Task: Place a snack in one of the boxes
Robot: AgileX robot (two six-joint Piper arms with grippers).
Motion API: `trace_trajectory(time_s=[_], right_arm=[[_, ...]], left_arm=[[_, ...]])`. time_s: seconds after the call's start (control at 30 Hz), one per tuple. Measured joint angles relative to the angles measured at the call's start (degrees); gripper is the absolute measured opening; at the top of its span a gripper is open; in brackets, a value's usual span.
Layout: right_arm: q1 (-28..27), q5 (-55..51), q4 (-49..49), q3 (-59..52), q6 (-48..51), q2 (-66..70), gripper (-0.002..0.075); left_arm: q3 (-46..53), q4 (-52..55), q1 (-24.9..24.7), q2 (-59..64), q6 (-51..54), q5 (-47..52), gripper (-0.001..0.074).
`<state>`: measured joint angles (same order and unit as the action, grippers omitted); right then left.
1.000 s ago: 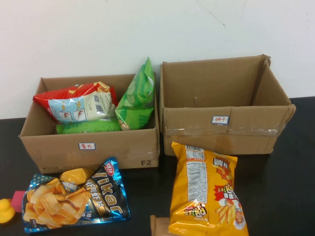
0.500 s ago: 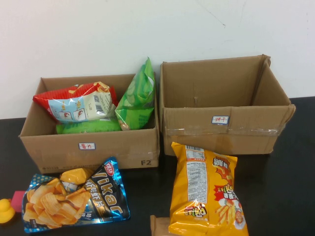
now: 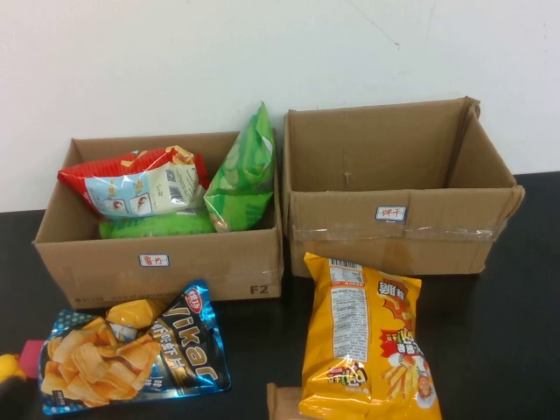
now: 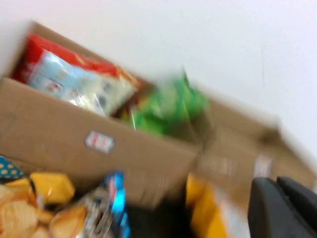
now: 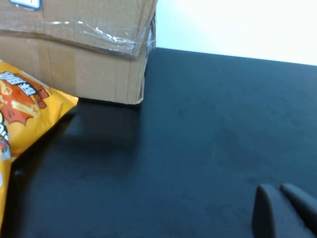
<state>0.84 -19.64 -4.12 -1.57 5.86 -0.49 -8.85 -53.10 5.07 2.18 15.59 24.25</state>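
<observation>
Fingers of the left gripper [image 4: 277,181] look pressed together with nothing between them. The right gripper [image 5: 280,187] is the same, tips side by side, empty, high over bare counter [image 3: 516,332] at about 4 o'clock of the scene, well apart from the orange bag [image 3: 367,341].

The left wrist view looks across the blue bag [image 3: 131,350] toward the left box [image 3: 157,262], so that gripper seems to sit near 7 o'clock.

No snack is held, so I judge this the approach step, before any grasp. Two snacks lie flat on the counter: the blue bag at 7 o'clock, just before the left box, and the orange bag at 5 o'clock, its top edge nearly touching the right box [image 3: 394,232]. The left box at 10 o'clock already holds a red bag [image 3: 131,185] and green bags [image 3: 241,179]. The right box at 1 o'clock shows nothing inside.

Next, one gripper must spread its fingers, come down on a bag's edge, pinch it, lift it clear of the box wall and release inside
</observation>
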Motion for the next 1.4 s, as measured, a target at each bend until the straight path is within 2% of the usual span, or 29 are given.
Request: trace_trajectory(time_s=[0.23, 0.4, 0.5, 0.6, 0.67, 0.77, 0.87, 1.0, 1.4], right_arm=[[0.0, 0.0, 0.0, 0.0, 0.0, 0.0, -0.0001], [0.0, 0.0, 0.0, 0.0, 0.0, 0.0, -0.0001], [0.0, 0.0, 0.0, 0.0, 0.0, 0.0, -0.0001], [0.0, 0.0, 0.0, 0.0, 0.0, 0.0, -0.0001], [0.0, 0.0, 0.0, 0.0, 0.0, 0.0, -0.0001], [0.0, 0.0, 0.0, 0.0, 0.0, 0.0, -0.0001], [0.0, 0.0, 0.0, 0.0, 0.0, 0.0, -0.0001], [0.0, 0.0, 0.0, 0.0, 0.0, 0.0, -0.0001], [0.0, 0.0, 0.0, 0.0, 0.0, 0.0, -0.0001]], left_arm=[[-19.7, 17.5, -0.5, 22.9, 15.0, 26.0, -0.0001], [-30.2, 23.7, -4.2, 37.1, 25.4, 30.2, 0.0029], [-34.8, 29.6, -9.1, 45.4, 28.1, 30.3, 0.0146], [-37.2, 38.3, -14.5, 53.3, 27.1, 29.3, 0.0369], [-37.6, 45.6, -17.7, 59.0, 22.9, 26.8, 0.0519], [-37.6, 54.6, -20.7, 67.3, 14.9, 22.3, 0.064], [-37.6, 60.5, -22.3, 75.9, 11.3, 17.3, 0.0678], [-37.6, 64.7, -23.7, 84.8, 11.1, 11.5, 0.069], [-38.2, 75.7, -22.9, 102.6, 9.9, -6.5, 0.0688]])
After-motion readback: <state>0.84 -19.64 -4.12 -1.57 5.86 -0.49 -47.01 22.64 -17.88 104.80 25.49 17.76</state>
